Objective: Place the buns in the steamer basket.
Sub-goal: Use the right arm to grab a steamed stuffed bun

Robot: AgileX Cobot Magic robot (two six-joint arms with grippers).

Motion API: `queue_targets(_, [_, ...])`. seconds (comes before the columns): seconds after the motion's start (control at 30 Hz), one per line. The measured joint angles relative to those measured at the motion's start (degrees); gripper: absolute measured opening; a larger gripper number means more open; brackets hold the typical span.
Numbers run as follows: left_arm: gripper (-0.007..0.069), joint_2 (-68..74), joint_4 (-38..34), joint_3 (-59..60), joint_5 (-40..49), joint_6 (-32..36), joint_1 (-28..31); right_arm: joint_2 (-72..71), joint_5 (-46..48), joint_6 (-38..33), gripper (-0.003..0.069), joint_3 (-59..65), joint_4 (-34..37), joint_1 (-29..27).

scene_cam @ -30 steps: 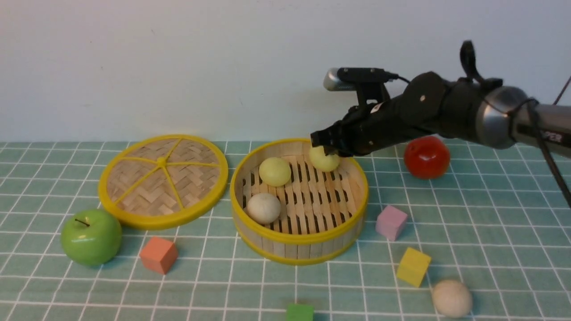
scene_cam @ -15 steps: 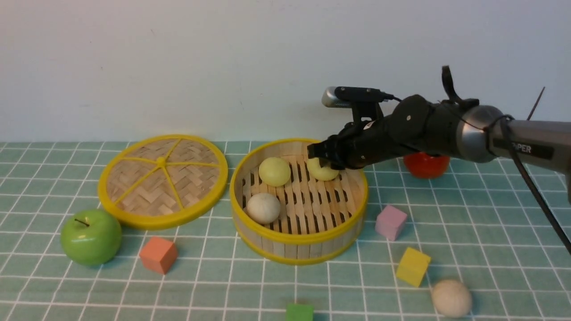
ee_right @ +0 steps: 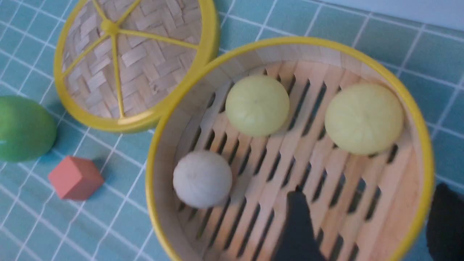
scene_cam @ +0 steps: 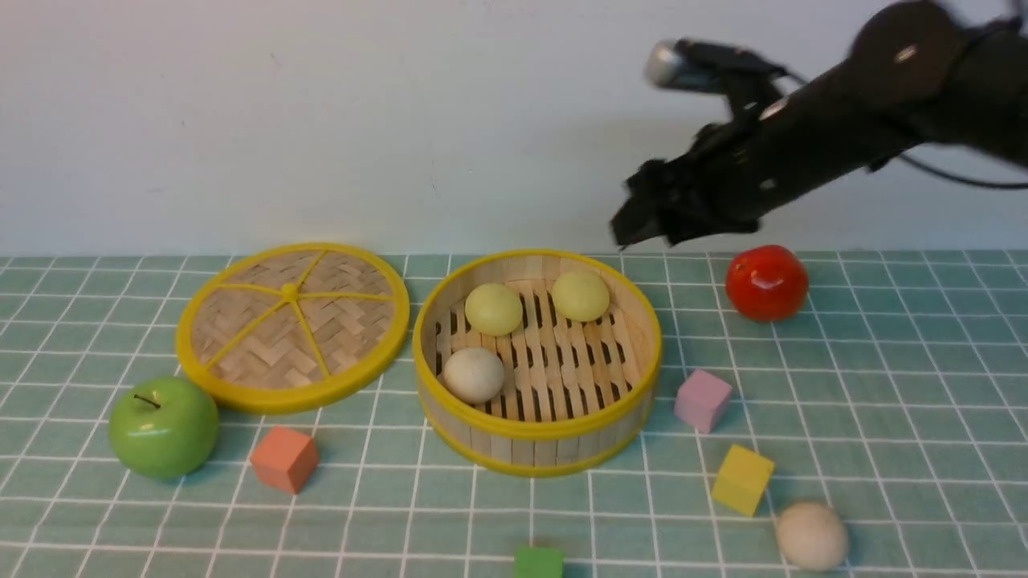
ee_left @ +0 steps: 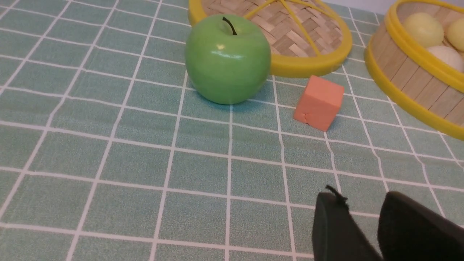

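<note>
1. Four buns, smooth and round, are on show from my remote station: two pale yellow-green, two off-white.
2. Three lie on the slatted floor of the steamer basket [scene_cam: 536, 429]. The left yellow-green bun [scene_cam: 494, 309] and the right yellow-green bun [scene_cam: 580, 295] sit near each other at the far side. One off-white bun [scene_cam: 474, 375] rests by the near left wall.
3. The fourth bun [scene_cam: 811, 535], off-white, lies outside the basket on the tabletop [scene_cam: 883, 385], at the near right, just past a yellow cube [scene_cam: 743, 479].
4. My right claw [scene_cam: 630, 225] hangs in the air above the basket's far right rim, touching no bun; the right yellow-green bun lies closest, below it.
5. The right wrist view shows its fingers [ee_right: 297, 224] spread wide, with nothing between them.
6. My left claw [ee_left: 362, 203] sits low over the tabletop, apart from the green apple [ee_left: 227, 59] and the orange cube [ee_left: 319, 102]. Its fingers stand slightly apart, gripping nothing.
</note>
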Motion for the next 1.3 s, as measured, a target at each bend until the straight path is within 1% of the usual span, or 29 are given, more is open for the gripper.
queue_targets(0.07, [0.0195,0.00,0.00,0.00,0.00,0.00,0.00,-4.72,3.55,1.58,0.0444,1.51,-1.40,-2.84])
queue_targets(0.2, [0.0200,0.00,0.00,0.00,0.00,0.00,0.00,-13.28,4.40,4.60,0.0410,11.08,-6.13,-6.52])
queue_targets(0.3, [0.0203,0.00,0.00,0.00,0.00,0.00,0.00,-17.98,2.87,6.08,0.0385,19.31,-8.31,-6.85])
queue_targets(0.37, [0.0206,0.00,0.00,0.00,0.00,0.00,0.00,-22.08,-0.01,6.26,0.0353,29.34,-10.01,-6.45])
queue_targets(0.4, [0.0207,0.00,0.00,0.00,0.00,0.00,0.00,-22.51,-0.51,6.26,0.0344,32.13,-10.36,-6.30])
queue_targets(0.43, [0.0207,0.00,0.00,0.00,0.00,0.00,0.00,-22.57,-0.59,6.26,0.0342,32.13,-10.36,-6.30])
queue_targets(0.47, [0.0209,0.00,0.00,0.00,0.00,0.00,0.00,-22.64,-1.07,6.33,0.0327,35.61,-10.77,-5.78])
queue_targets(0.53, [0.0212,0.00,0.00,0.05,0.00,0.00,0.00,-22.16,-1.84,6.39,0.0307,38.59,-11.02,-4.71])
queue_targets(0.8, [0.0217,0.00,0.00,0.05,0.00,0.00,0.00,-17.87,-7.91,6.43,0.0250,41.29,-14.08,-3.53])
queue_targets(0.93, [0.0218,0.00,0.00,0.05,0.00,0.00,0.00,-14.75,-9.06,6.43,0.0218,41.29,-14.23,-3.53])
queue_targets(1.13, [0.0228,0.00,0.00,0.05,0.00,0.00,0.00,-11.81,-9.57,6.43,0.0214,41.36,-12.29,-3.53])
queue_targets(1.3, [0.0229,0.00,0.00,0.05,0.00,0.00,0.00,-10.44,-10.93,6.43,0.0214,41.36,-12.75,-3.53])
